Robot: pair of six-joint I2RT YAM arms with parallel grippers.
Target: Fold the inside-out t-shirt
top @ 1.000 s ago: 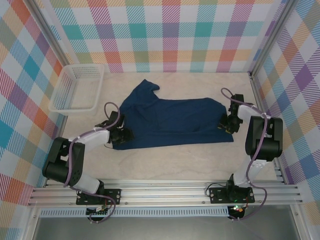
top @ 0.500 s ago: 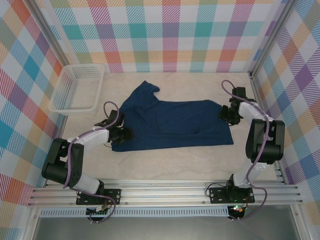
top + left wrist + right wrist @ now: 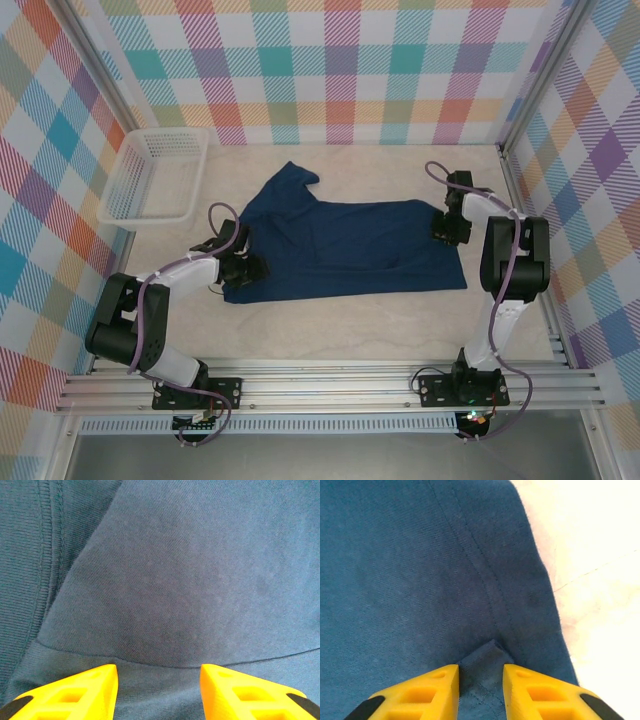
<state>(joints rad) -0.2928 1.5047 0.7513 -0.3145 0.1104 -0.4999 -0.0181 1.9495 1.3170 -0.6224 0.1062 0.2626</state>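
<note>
Far left, a white mesh basket (image 3: 120, 180) is noted against the wall, well apart from the work.

Left arm: it is seen folded low, elbow back toward the near rail, forearm reaching inward along the table (image 3: 330, 330). The left gripper (image 3: 246, 268) is set at the near-left corner of the inside-out t-shirt (image 3: 345, 245). From the left wrist, its jaws are seen spread wide, with flat cloth and one overlapping layer edge lying between the yellow fingers (image 3: 75, 690). No bunching is seen there, so nothing is judged to be pinched.

Centre: the shirt is laid out roughly flat, long axis running left to right. One lobe, probably a sleeve, is pointed toward the far left. A faint rectangular panel line is seen mid-body.

Right arm: it is raised tall from its base, the forearm bent over and down. The right gripper (image 3: 446, 228) is placed at the shirt's far-right corner. From the right wrist, the jaws are seen close together on either side of a small raised flap beside a stitched seam. Whether that flap is truly pinched cannot be told.

Progress, as judged: spreading is largely done, and both ends are attended. The lengthwise half fold is made already. Only the later folding is left.
</note>
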